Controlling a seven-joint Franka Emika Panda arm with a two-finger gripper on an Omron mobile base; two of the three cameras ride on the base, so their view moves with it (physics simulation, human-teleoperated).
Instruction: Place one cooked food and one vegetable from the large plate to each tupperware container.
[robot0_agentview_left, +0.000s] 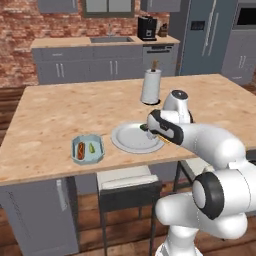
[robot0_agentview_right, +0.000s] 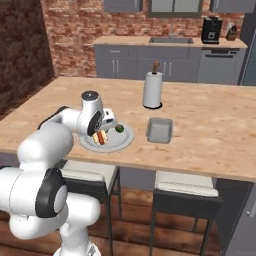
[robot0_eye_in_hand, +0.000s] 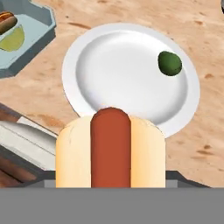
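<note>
the arm reaches forward, bent low over the large plate (robot0_agentview_right: 117, 144) on the table (robot0_agentview_right: 215, 130). its gripper (robot0_agentview_right: 103, 131) holds a hot dog (robot0_eye_in_hand: 110, 148) just above the plate's near rim; a green vegetable (robot0_eye_in_hand: 169, 63) lies on the plate.

The white arm is covering the right part of the round white-grey plate (robot0_agentview_left: 131, 139), while the hand view's frame edge is cutting off the light blue octagonal tray (robot0_eye_in_hand: 27, 43) and its bunned hot dog (robot0_eye_in_hand: 7, 21).
</note>
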